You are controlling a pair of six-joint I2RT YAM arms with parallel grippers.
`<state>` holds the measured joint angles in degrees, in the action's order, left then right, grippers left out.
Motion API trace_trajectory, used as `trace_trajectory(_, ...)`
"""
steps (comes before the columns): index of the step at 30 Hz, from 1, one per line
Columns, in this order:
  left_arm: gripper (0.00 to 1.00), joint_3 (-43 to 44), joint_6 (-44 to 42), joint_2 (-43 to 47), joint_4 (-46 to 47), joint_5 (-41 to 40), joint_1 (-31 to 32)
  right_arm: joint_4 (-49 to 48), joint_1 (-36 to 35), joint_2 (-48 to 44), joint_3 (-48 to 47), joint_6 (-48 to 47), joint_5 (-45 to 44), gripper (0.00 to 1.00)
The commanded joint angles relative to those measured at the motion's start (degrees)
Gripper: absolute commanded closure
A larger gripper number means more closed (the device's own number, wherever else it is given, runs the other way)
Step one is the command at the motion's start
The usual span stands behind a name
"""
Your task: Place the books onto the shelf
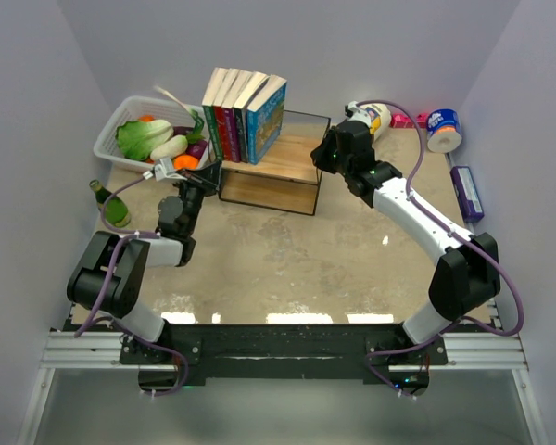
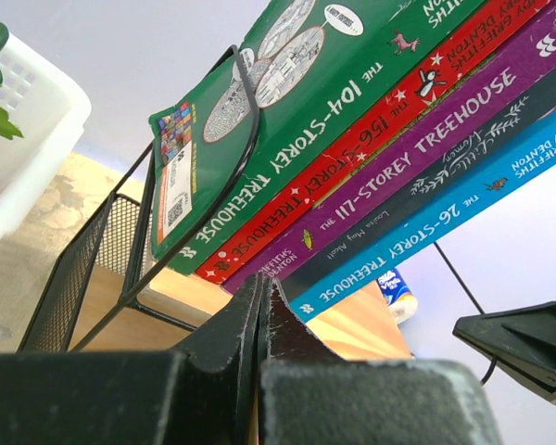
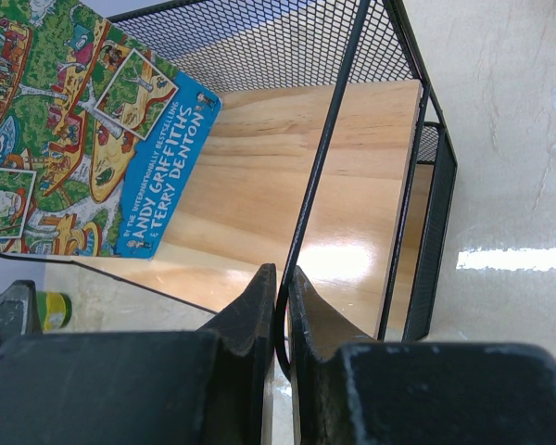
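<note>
Against pale walls, the right hand, pinching the shelf (left hand closed, empty), should be steadying it under leaning books.

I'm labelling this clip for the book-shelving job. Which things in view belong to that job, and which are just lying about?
Part of the job:
- books
- shelf

Just lying about:
- white vegetable basket
- green bottle
- purple box
- blue-and-white container
</note>
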<state>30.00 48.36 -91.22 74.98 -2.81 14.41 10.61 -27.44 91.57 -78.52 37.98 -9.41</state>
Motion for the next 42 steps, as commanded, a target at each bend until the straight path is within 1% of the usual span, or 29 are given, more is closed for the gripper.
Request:
trace_trajectory(1, 1.0, 2.1, -2.2, -0.8, 17.0, -1.1, -0.6, -0.7, -0.8, 1.8, -1.3, -0.8, 2.0, 0.99)
trace_trajectory(11, 1.0, 6.1, -2.9, -5.1, 15.2, -2.6, -0.6, -0.6, -0.7, 1.9, -1.2, -0.9, 2.2, 0.99)
trace_trajectory(22, 1.0, 9.0, -3.5, -7.0, 13.5, -3.5, -1.0, -0.4, -0.7, 1.9, -1.4, -1.0, 2.0, 0.99)
trace_trajectory(37, 1.0, 8.9, -3.1, -9.2, 14.5, -2.9, -1.5, -0.6, -0.7, 2.5, -1.5, -1.0, 2.2, 0.99)
trace_trajectory(42, 1.0, 7.2, -2.8, -7.3, 15.1, -2.6, -1.8, -0.6, -0.7, 2.4, -1.5, -1.0, 2.3, 0.99)
